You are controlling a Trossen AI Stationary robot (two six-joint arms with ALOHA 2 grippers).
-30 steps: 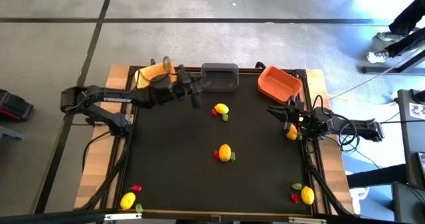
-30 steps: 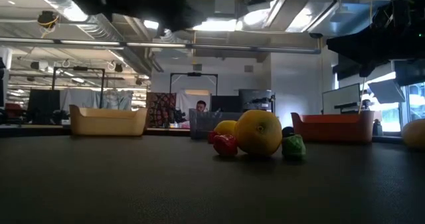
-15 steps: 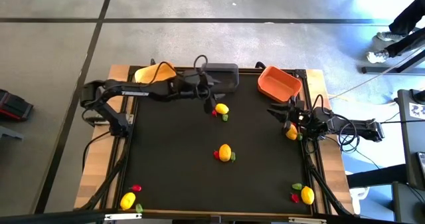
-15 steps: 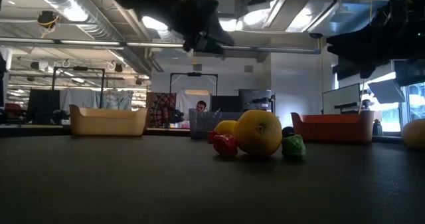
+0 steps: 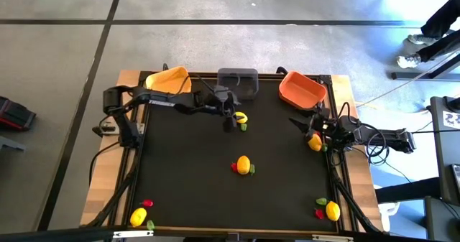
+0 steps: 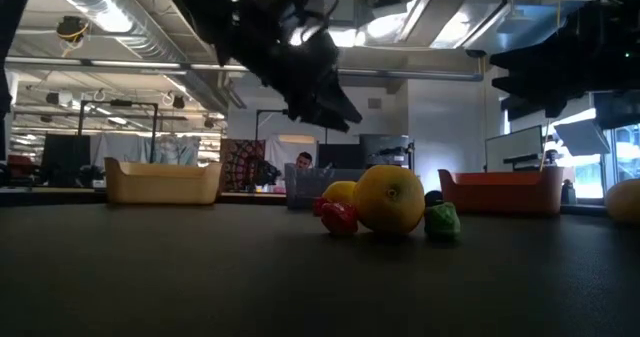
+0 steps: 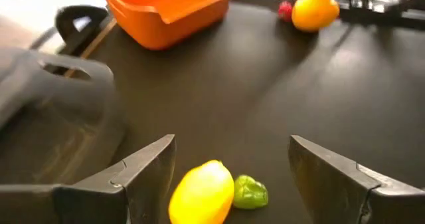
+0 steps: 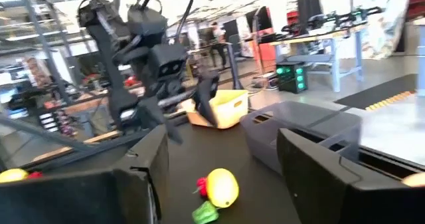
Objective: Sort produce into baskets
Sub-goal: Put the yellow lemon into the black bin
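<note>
From above, I see the left arm stretched from the table's 9 o'clock edge toward 12 o'clock, its left gripper (image 5: 228, 118) hanging over the far part of the black table (image 5: 180, 177), just beside a lemon (image 5: 241, 117). Its fingers are spread apart and hold nothing; in the left wrist view the lemon (image 7: 202, 194) and a green piece (image 7: 250, 191) lie between them.

The right gripper (image 5: 310, 127) waits near the 3 o'clock edge, fingers apart too, beside a second lemon (image 5: 315, 142).

Along the 12 o'clock edge stand the yellow basket (image 5: 169, 79), the grey basket (image 5: 238, 80) and the orange basket (image 5: 301, 89). A third lemon (image 5: 244, 164) lies at the table's centre with a red piece (image 5: 233, 167) touching it.

The low view shows the left gripper (image 6: 325, 99) well above the table, which the high view cannot tell me. Only the right wrist view shows the left arm (image 8: 143, 64) from the front.
</note>
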